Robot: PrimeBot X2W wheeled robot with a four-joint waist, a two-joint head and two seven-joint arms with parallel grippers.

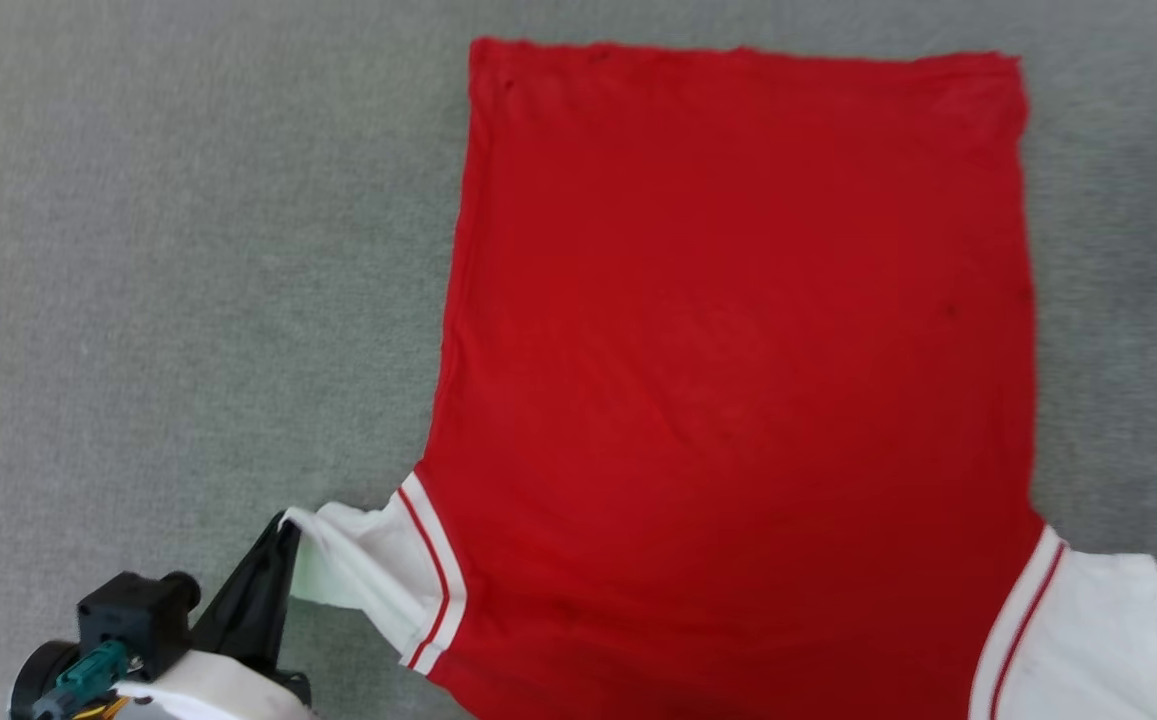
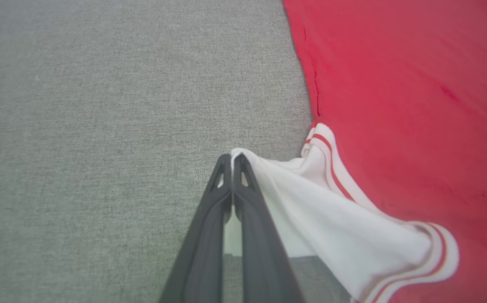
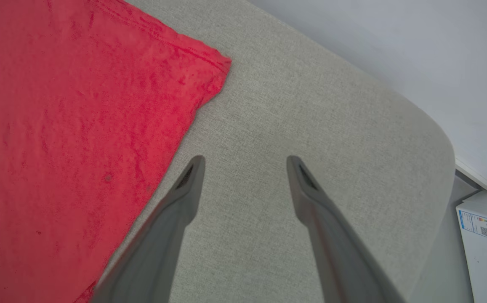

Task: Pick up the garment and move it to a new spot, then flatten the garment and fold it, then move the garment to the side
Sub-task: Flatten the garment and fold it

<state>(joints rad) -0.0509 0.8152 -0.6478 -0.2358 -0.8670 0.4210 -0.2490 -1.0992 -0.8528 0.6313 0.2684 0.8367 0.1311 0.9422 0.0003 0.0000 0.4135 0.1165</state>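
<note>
Your left gripper [image 2: 232,162] has its two dark fingers [image 2: 209,219] pressed together on the edge of the shirt's [image 2: 395,84] white sleeve [image 2: 331,214], over the grey cloth surface [image 2: 100,126].

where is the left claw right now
The left claw is at the lower left of the head view, shut on the end of the white sleeve of the garment, over the grey cloth surface.
</note>
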